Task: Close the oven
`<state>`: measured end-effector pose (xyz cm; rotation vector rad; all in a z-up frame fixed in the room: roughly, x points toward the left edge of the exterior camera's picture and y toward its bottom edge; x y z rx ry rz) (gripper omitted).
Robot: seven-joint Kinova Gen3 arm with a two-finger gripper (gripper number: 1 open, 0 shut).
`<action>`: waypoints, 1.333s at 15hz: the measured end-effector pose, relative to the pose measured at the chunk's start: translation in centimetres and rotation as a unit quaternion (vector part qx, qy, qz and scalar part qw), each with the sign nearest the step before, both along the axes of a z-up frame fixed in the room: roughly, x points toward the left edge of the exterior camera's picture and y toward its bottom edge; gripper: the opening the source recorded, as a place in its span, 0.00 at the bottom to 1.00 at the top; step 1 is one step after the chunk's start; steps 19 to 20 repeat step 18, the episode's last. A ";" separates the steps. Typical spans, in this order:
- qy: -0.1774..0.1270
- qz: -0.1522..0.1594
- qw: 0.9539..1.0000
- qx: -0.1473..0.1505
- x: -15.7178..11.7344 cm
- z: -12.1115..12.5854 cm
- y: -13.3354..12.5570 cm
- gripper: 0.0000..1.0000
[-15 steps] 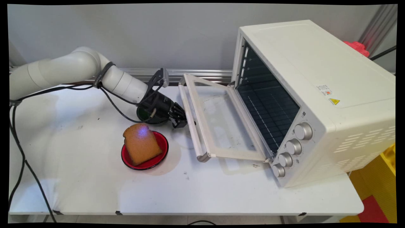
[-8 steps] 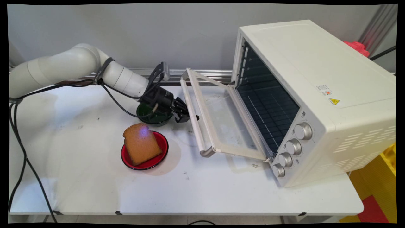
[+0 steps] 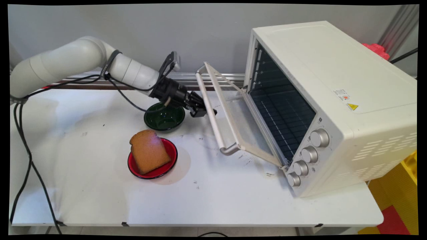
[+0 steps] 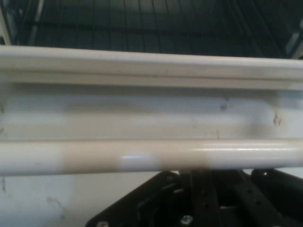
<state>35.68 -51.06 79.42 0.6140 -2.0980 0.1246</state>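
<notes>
Surface: white, scuffed and speckled with dark marks, set against a plain grey wall with a metal rail running along its far edge. Yellow and red flooring shows at lower right; a red object peeks out behind the oven, cut off by it.

Toaster oven: cream, stands on the right half of the surface, four knobs down its front right side, wire rack visible inside. Its glass door hangs partly open, tilted about halfway between flat and upright, with the bar handle along its free edge.

Pincer: black, at the end of the white arm reaching in from the left, sits right at the door handle, about midway along the bar. In the hand view the handle crosses the whole picture just above the black linkage, with the door frame beyond it. The fingertips are not visible there, and are very small in the main view; they are shut together, not clamped on the bar.

Dark green bowl: just below and left of the pincer, partly covered by the wrist and a cable.

Toast slice: lies on a red plate, nearer the camera, apart from the bowl.
</notes>
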 end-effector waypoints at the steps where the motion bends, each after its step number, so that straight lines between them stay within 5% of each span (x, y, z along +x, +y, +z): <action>1: 0.004 -0.001 1.000 -0.004 -0.2 0.4 -0.3 0.00; 20: 0.046 -0.014 0.998 -0.038 -3.3 4.9 -2.9 0.00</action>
